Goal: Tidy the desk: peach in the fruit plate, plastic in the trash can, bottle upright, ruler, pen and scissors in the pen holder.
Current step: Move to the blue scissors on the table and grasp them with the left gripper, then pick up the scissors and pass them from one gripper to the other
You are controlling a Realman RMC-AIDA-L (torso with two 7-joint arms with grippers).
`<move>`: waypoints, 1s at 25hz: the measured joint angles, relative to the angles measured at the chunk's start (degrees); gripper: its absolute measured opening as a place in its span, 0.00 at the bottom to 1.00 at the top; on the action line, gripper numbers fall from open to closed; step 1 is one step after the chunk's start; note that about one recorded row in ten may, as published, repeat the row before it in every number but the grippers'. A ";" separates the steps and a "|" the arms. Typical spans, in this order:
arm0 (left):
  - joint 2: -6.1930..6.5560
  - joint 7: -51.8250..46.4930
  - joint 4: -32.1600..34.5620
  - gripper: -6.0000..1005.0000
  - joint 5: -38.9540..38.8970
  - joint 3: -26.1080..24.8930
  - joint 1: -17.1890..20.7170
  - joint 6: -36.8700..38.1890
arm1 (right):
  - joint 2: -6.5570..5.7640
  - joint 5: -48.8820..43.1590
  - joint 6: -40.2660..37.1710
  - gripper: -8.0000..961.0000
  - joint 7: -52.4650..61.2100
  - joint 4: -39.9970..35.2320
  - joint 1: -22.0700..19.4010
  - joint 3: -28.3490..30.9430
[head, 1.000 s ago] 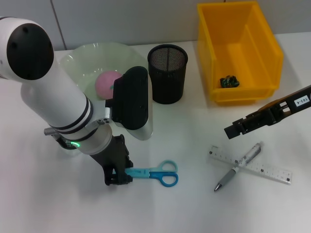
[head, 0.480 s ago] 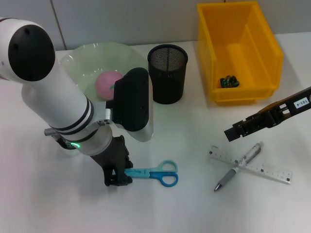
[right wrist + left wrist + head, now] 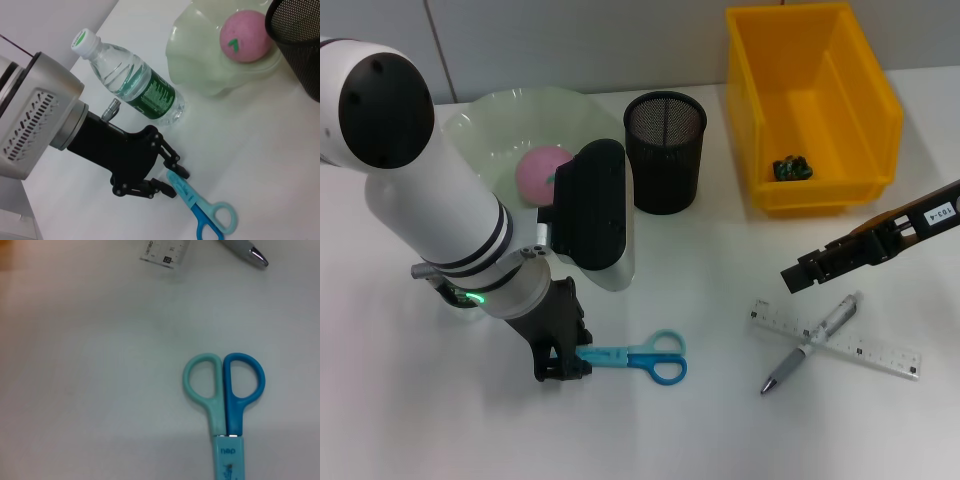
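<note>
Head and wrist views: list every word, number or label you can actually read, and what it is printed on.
"nap" on the scissors sheath, left wrist view.
"103-4" or similar on the white tag of the right gripper; digits uncertain.
Ruler: scale numerals too small to read.
Bottle label: print too small to read.
Left gripper, at the scissors' sheath: no text.

left hand (image 3: 563, 366) at scissors (image 3: 638, 357), right hand (image 3: 800, 270) above ruler (image 3: 840, 339)
</note>
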 joint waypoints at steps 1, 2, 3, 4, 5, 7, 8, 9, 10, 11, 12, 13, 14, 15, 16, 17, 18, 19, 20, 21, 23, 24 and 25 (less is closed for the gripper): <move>0.00 0.00 -0.02 0.31 0.01 0.04 -0.01 0.05 | 0.03 0.00 0.00 0.77 -0.11 0.00 -0.01 0.00; 0.00 0.00 -0.02 0.31 0.01 0.04 -0.01 0.05 | 0.03 0.00 0.00 0.77 -0.11 0.00 -0.01 0.00; 0.00 0.00 0.00 0.31 0.00 0.07 -0.01 0.07 | 0.05 0.00 0.00 0.77 -0.19 0.00 -0.01 0.00; 0.00 0.00 0.03 0.31 0.00 0.08 -0.01 0.10 | 0.07 0.00 0.00 0.77 -0.26 0.01 -0.01 0.00; 0.00 0.00 0.03 0.31 0.00 0.08 -0.01 0.10 | 0.07 0.00 0.00 0.77 -0.31 0.03 -0.01 0.00; 0.00 0.00 0.04 0.31 0.00 0.08 -0.07 0.12 | 0.08 0.00 0.00 0.77 -0.36 0.07 -0.02 0.00; 0.00 0.00 -0.01 0.31 0.01 0.09 -0.12 0.13 | 0.08 0.00 0.00 0.77 -0.38 0.08 -0.01 0.00; 0.00 0.00 -0.01 0.30 0.01 0.09 -0.12 0.13 | 0.09 0.00 0.00 0.77 -0.41 0.09 -0.01 0.00; 0.00 0.00 -0.01 0.30 0.01 0.09 -0.12 0.13 | 0.09 0.00 0.00 0.77 -0.43 0.09 -0.02 0.01; 0.00 0.07 -0.19 0.30 -0.01 0.25 -0.26 0.17 | 0.09 0.00 0.00 0.77 -0.46 0.09 -0.02 0.00; 0.00 0.07 -0.19 0.29 -0.01 0.25 -0.26 0.17 | 0.09 0.00 0.00 0.77 -0.46 0.09 -0.02 0.00; 0.00 0.15 -0.30 0.28 -0.08 0.32 -0.37 0.16 | 0.09 0.00 0.00 0.77 -0.47 0.09 -0.02 0.00; 0.00 0.24 -0.41 0.27 -0.17 0.43 -0.46 0.15 | 0.09 0.00 0.00 0.77 -0.47 0.09 -0.01 0.00; 0.00 0.24 -0.41 0.26 -0.17 0.43 -0.46 0.15 | 0.09 0.00 0.00 0.77 -0.47 0.09 -0.01 0.00; 0.00 0.36 -0.55 0.24 -0.30 0.76 -0.60 0.15 | 0.09 0.01 0.00 0.77 -0.47 0.09 0.01 0.00; 0.00 0.36 -0.55 0.23 -0.30 0.80 -0.61 0.16 | 0.09 0.01 0.00 0.77 -0.47 0.09 0.01 0.00; 0.00 0.37 -0.55 0.23 -0.31 0.86 -0.62 0.17 | 0.09 0.01 0.00 0.77 -0.47 0.09 0.03 0.00; 0.00 0.37 -0.55 0.23 -0.31 0.86 -0.62 0.17 | 0.09 0.01 0.00 0.77 -0.47 0.08 0.04 0.00; 0.00 0.38 -0.55 0.23 -0.31 0.89 -0.62 0.20 | 0.09 0.01 0.00 0.77 -0.47 0.06 0.04 0.00; 0.00 0.38 -0.55 0.23 -0.31 0.89 -0.62 0.20 | 0.09 0.01 0.00 0.77 -0.47 0.01 0.06 0.00; 0.00 0.39 -0.69 0.23 -0.35 0.94 -0.69 0.25 | 0.09 0.01 0.00 0.77 -0.47 0.00 0.06 0.00; 0.00 0.39 -0.76 0.23 -0.36 0.96 -0.72 0.26 | 0.09 0.01 0.00 0.77 -0.46 -0.04 0.07 0.00; 0.00 0.39 -0.76 0.23 -0.37 0.92 -0.72 0.25 | 0.09 0.01 0.00 0.77 -0.46 -0.08 0.08 0.00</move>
